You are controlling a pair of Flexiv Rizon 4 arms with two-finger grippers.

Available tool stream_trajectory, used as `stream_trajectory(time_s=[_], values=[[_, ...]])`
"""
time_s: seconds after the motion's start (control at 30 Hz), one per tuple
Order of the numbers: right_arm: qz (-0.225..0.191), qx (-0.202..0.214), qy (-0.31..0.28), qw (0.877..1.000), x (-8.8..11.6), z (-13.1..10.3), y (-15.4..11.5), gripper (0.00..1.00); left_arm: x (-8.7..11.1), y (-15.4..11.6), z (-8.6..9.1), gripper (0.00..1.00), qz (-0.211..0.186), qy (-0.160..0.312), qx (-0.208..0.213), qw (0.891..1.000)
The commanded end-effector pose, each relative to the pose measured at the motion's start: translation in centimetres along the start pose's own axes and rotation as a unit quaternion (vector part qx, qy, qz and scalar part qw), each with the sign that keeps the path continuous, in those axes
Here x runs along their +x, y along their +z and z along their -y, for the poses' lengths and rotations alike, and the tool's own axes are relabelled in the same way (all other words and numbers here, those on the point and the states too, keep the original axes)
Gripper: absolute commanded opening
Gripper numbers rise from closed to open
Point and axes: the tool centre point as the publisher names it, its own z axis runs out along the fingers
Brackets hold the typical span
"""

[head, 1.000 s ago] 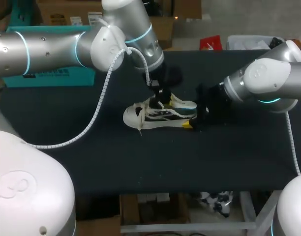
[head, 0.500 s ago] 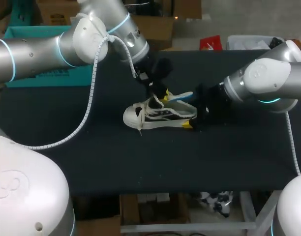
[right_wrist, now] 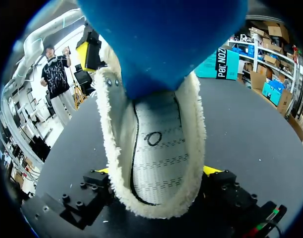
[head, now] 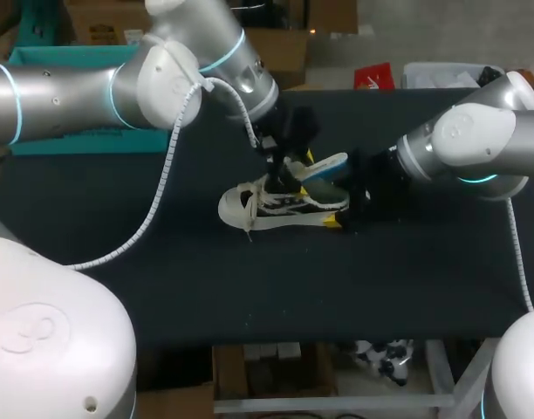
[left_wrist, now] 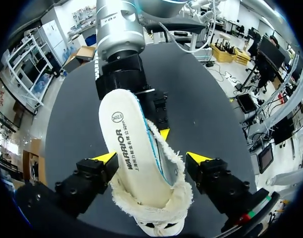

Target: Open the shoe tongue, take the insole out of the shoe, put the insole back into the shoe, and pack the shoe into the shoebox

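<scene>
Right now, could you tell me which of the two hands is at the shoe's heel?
The right hand, entering from the right, clamps the shoe at its heel; the left hand sits above the shoe's middle, beside the raised insole.

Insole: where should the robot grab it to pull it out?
I'd grab the insole by its raised heel end, pinching its two long edges, coming from above. That end sticks up free of the shoe, while its toe end is tucked inside, and the right gripper blocks the way in behind the shoe's heel.
</scene>
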Motion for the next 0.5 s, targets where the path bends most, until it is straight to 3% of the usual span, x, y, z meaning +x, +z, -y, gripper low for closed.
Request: stream_trajectory(time_s=[0.03,0.27,0.33,0.5], values=[[-0.001,-0.001,0.0,1.0,-0.1,0.6,0.9,0.0,1.3,-0.7,0.6,0.98,0.051,-0.004,-0.004,0.999],[-0.001,-0.001,0.0,1.0,-0.1,0.6,0.9,0.0,1.4,-0.6,2.1,0.85,0.094,-0.022,-0.009,0.995],[-0.001,-0.001,0.0,1.0,-0.1,0.6,0.9,0.0,1.3,-0.3,2.3,0.71,0.105,-0.031,-0.012,0.994],[-0.001,-0.001,0.0,1.0,-0.1,0.6,0.9,0.0,1.1,0.8,2.7,0.59,0.139,-0.05,-0.03,0.989]])
